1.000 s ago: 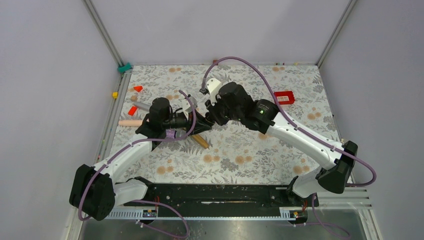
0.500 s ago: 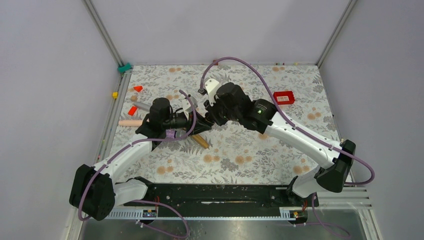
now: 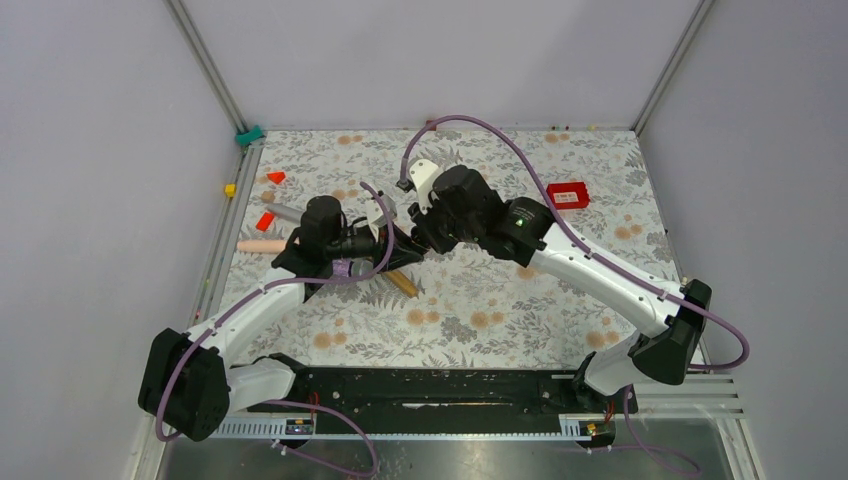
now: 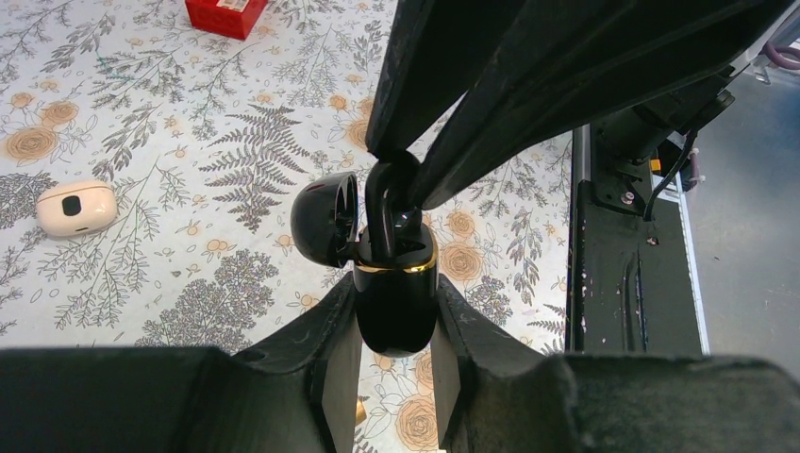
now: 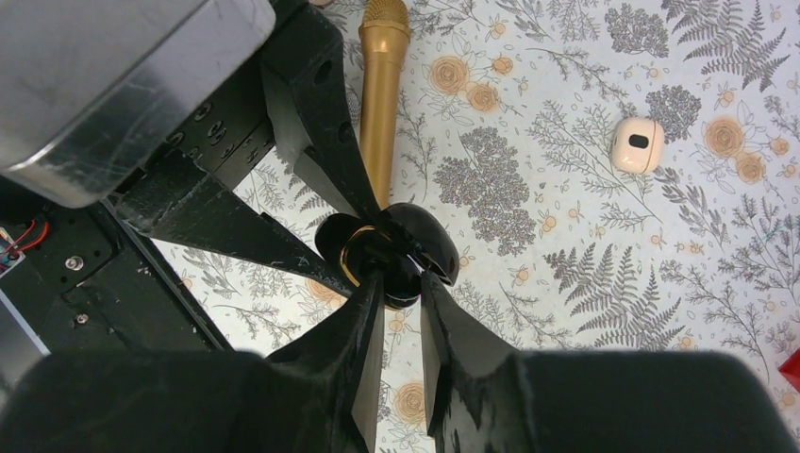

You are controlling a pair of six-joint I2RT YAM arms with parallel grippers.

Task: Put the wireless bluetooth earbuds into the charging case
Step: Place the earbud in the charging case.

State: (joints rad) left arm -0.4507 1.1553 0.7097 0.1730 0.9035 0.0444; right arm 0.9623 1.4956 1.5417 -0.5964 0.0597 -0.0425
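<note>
Charging case: glossy, probably light and slippery, lid open; left pincer pinches its lower sides. Earbud: tiny, easily dropped; right pincer pinches it

My three eyes: one high and far, two close at the wrists.
The top camera sits above and behind my bases and looks down over the whole tabletop. Each wrist camera looks along its own fingers from very near. One looks past my left end effector toward my right arm, the other past my right end effector down at the tabletop. Both wrist views share the case, the earbud and the cream pod.
</note>
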